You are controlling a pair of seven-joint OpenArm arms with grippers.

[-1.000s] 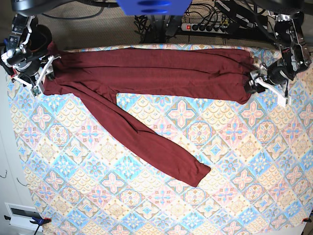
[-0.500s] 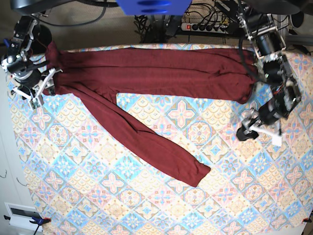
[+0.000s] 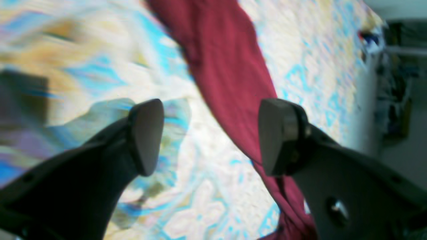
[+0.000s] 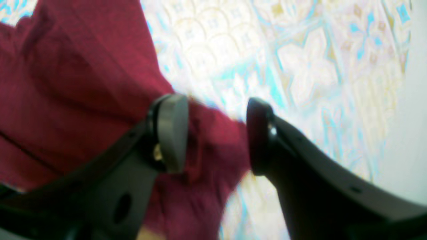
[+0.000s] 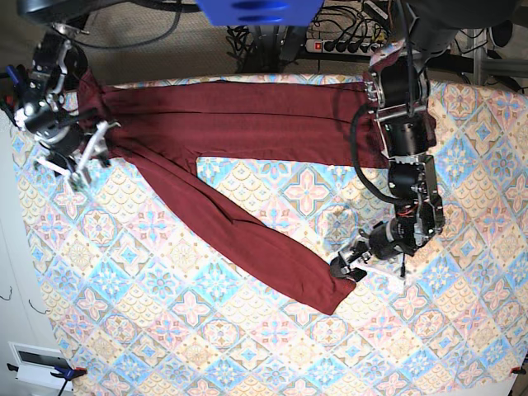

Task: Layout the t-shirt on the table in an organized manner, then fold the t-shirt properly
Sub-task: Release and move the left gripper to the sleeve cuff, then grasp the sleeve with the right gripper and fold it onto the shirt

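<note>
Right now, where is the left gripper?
In the base view the left gripper is right of centre, low over the table, its jaws open beside the cuff of the t-shirt sleeve.

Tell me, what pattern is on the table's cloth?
Pastel blue, pink and cream diamond tiles with floral motifs cover the table; the base view shows it best.

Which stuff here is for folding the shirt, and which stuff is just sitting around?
For the job:
- t-shirt, dark red, spread along the far edge
- table with the patterned cloth
- left gripper, open, by the sleeve end
- right gripper, at the shirt's other end

Just lying about:
- power strip and cables behind the table
</note>
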